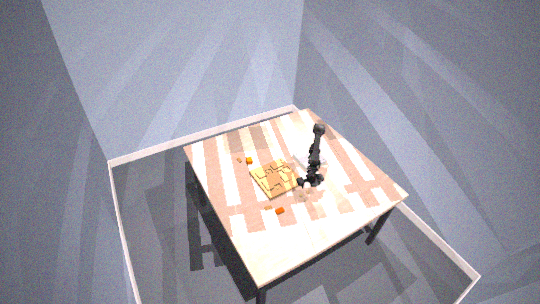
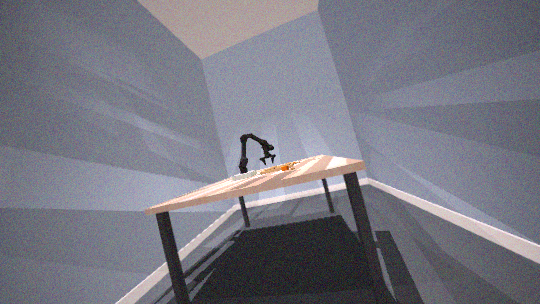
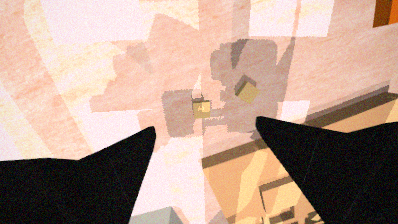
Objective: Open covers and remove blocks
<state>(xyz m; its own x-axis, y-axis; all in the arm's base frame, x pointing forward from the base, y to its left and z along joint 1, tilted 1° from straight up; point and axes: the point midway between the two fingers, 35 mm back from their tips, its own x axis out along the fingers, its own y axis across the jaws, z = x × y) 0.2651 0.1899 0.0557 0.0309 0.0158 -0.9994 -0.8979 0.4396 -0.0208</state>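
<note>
The tan puzzle board (image 1: pixel 264 188) (image 3: pixel 235 166) lies flat; its covers and wells are too small or cut off to read. My gripper (image 2: pixel 268 162) (image 3: pixel 206 126) is open and empty, above the table beside the board. A small yellowish block (image 3: pixel 201 108) shows below and between the spread fingertips, not gripped; its exact height is unclear. A second yellowish block (image 3: pixel 247 91) lies on the table off the board. An orange block (image 1: pixel 249 160) and a small tan block (image 1: pixel 239 160) lie beyond the board; another orange block (image 1: pixel 279 210) and tan block (image 1: pixel 268 207) lie on its near side.
The arm (image 1: pixel 314 152) (image 2: pixel 243 150) stands beside the board, with a pale plate (image 1: pixel 299 159) at its base. An orange block (image 3: pixel 382 12) is cut off at the wrist view's top right corner. Stripes of light and shadow cross the table (image 1: pixel 300 250) (image 2: pixel 200 197).
</note>
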